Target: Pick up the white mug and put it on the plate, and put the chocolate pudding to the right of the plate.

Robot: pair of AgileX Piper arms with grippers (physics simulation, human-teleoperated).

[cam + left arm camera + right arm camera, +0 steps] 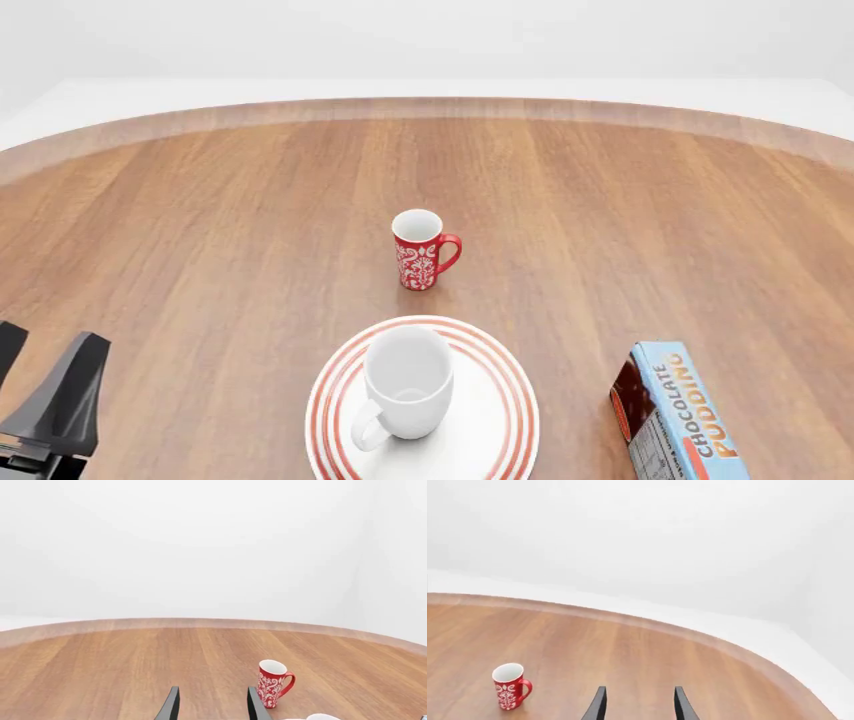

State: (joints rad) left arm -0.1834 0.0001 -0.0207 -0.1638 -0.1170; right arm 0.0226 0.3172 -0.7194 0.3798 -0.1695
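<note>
Pudding (674,415) beside plate (514,395) rim

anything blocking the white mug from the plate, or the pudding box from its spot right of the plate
Nothing visible does. The white mug already stands upright on the plate, and the pudding box already lies on the table to the plate's right, apart from it. The red mug stands farther back, out of the way. Both claws are open and hold nothing.
</note>
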